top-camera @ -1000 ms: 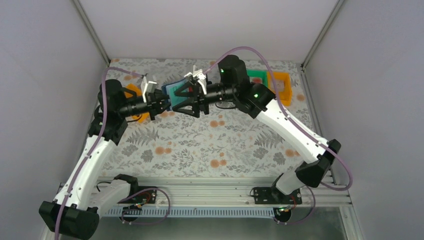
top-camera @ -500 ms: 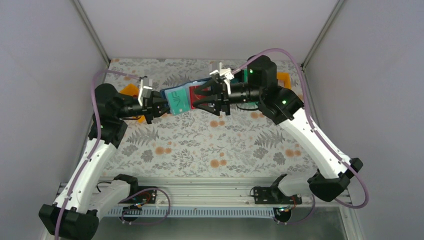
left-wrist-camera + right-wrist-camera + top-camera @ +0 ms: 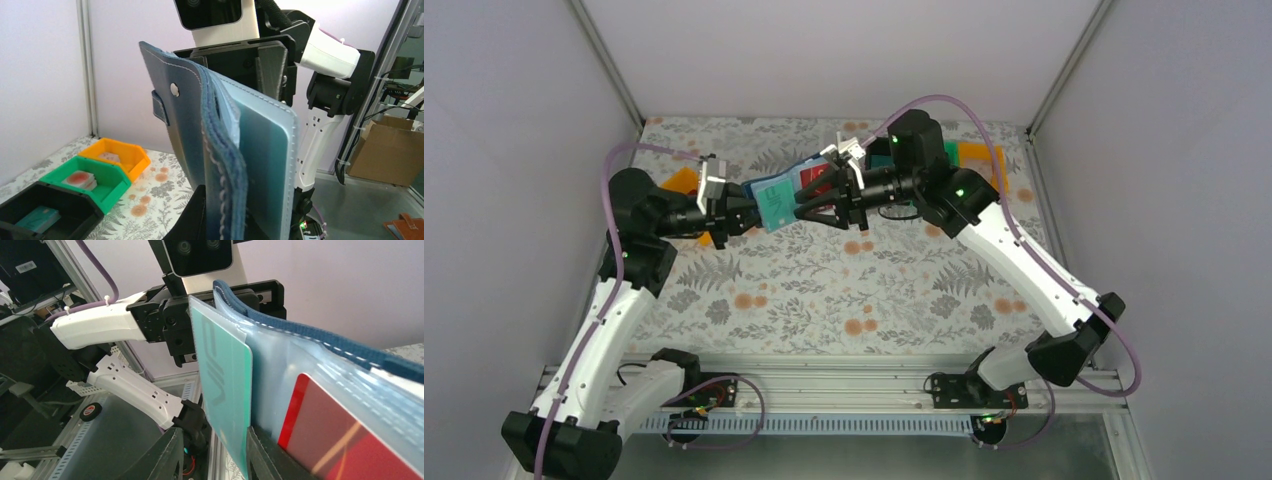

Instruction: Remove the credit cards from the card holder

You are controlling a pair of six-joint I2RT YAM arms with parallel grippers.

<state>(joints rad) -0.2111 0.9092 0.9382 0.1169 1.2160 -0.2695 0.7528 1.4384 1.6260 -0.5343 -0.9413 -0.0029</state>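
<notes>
My left gripper (image 3: 746,212) is shut on the navy card holder (image 3: 764,190) and holds it open in the air over the far table. In the left wrist view its fingers (image 3: 200,215) clamp the holder's stitched edge (image 3: 225,165). A teal card (image 3: 776,205) sticks out of a light blue slot and a red card (image 3: 817,180) sits in another. My right gripper (image 3: 804,205) is open, with its jaws on either side of the teal card's (image 3: 222,385) free edge. The red card (image 3: 340,440) stays in its clear slot.
An orange bin (image 3: 686,180) lies on the floral cloth behind the left arm. Green and orange bins (image 3: 972,156) lie behind the right arm. The left wrist view shows orange (image 3: 117,155), green (image 3: 85,177) and black (image 3: 45,215) bins with cards inside.
The right gripper drew back to the right half a second ago and has now come left again, around the teal card. The left gripper keeps holding the holder, slightly shifted.
</notes>
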